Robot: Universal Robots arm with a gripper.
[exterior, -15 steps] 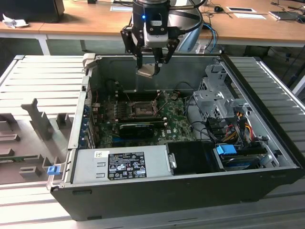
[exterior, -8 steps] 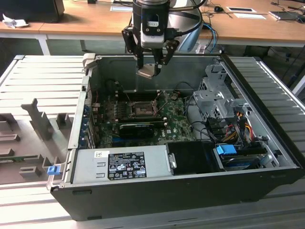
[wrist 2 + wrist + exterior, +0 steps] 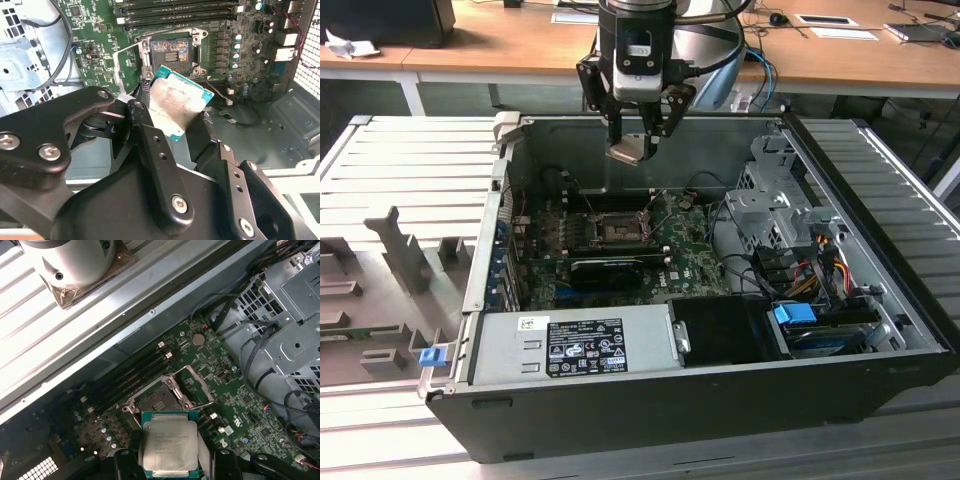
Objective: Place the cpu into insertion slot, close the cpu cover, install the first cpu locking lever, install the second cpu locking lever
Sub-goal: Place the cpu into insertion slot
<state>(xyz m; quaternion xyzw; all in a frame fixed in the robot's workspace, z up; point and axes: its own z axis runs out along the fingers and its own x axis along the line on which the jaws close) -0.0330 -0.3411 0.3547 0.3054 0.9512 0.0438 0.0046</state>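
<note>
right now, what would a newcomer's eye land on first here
The pincer hangs over the open computer case, shut on the cpu, whose pale silvery face shows in both wrist views. Under it, set in the green circuit board, the insertion slot lies uncovered with no chip in it.

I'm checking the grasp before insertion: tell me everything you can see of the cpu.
The cpu is a thin square chip with a pale silvery, smudged metal face on a green-edged base. It is held tilted between the gripper's black fingers, which clamp two opposite edges. It hangs in the air over the open computer case and its green board, apart from the uncovered insertion slot. Nothing else touches it.
</note>
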